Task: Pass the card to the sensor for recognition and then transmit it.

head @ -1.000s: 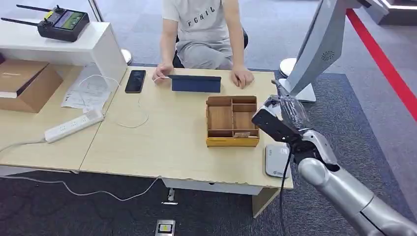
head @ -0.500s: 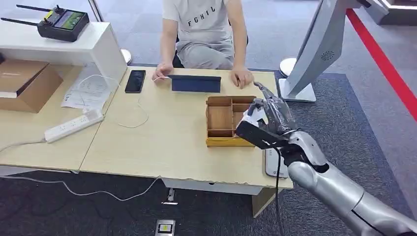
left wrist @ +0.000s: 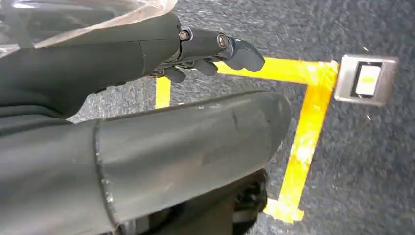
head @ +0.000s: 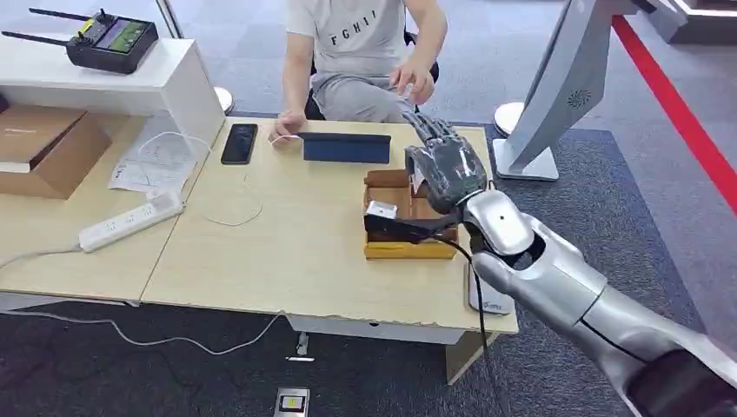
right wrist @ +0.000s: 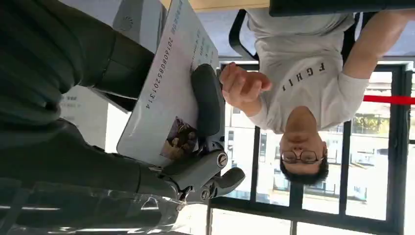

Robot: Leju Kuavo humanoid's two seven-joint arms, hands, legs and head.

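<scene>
Fingers (right wrist: 208, 105) of right hand (head: 445, 165) pressed against face of card (right wrist: 164, 98) — thumb across the front, darker fingers behind, card pinned flat between them in the right wrist view. Printed number and a small picture on the card face legible there. From the head view, hand raised above the wooden tray (head: 387, 248) at the desk's far side, fingertips up, pointing toward the seated person (head: 361, 52). Person's hand (head: 415, 80) lifted off the desk, open, just beyond the robot's fingertips; not touching the card.

Sensor pad (head: 494, 302) lying at the desk's near right edge, partly hidden under the forearm. Judged stage: hand-over, scan step apparently behind.

Risks, as judgement: hold is a flat pinch on a thin, slick card, so a tug at an angle could twist it out and drop it into the tray or onto the desk. Early release before the person closes on it — same result. Hand well above the tray; only a deep dip could knock it.

Left hand (left wrist: 205, 54) hanging over carpet and yellow floor tape (left wrist: 303, 142), fingers loosely curled, holding nothing.
</scene>
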